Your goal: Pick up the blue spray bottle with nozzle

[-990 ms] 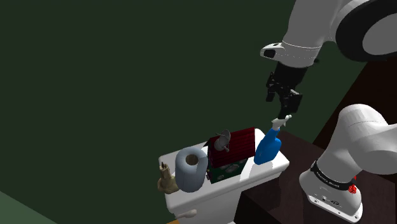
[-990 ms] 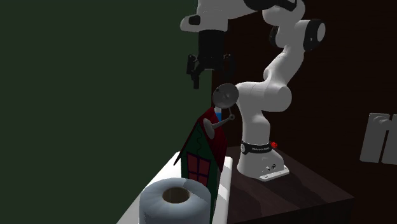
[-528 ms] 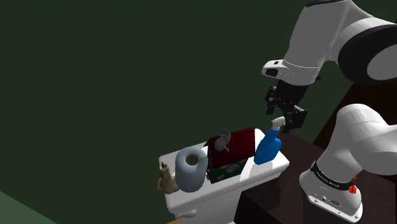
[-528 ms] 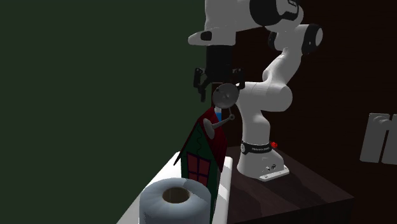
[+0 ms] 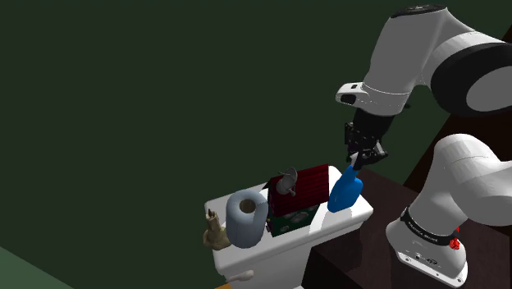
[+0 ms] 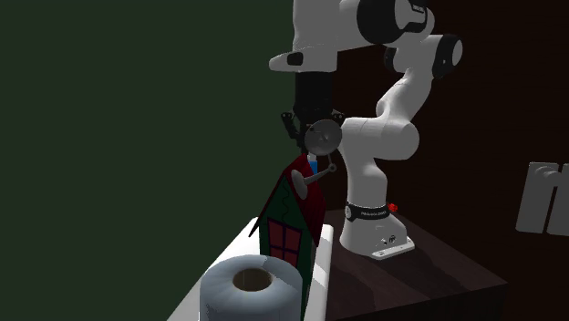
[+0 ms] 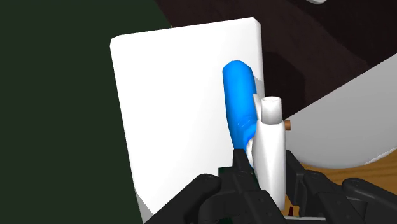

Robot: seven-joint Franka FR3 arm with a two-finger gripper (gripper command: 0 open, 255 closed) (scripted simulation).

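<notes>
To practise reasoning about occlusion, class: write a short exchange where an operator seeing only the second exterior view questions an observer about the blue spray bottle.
Operator: Is the blue spray bottle held?
Observer: Wrist view: yes, the gripper is shut on its white nozzle.
Operator: Where does it stand?
Observer: Shoulder view: on the white tank, at the end nearest the stand.
Operator: Anything beside the paper roll?
Observer: A small tan figurine.
</notes>
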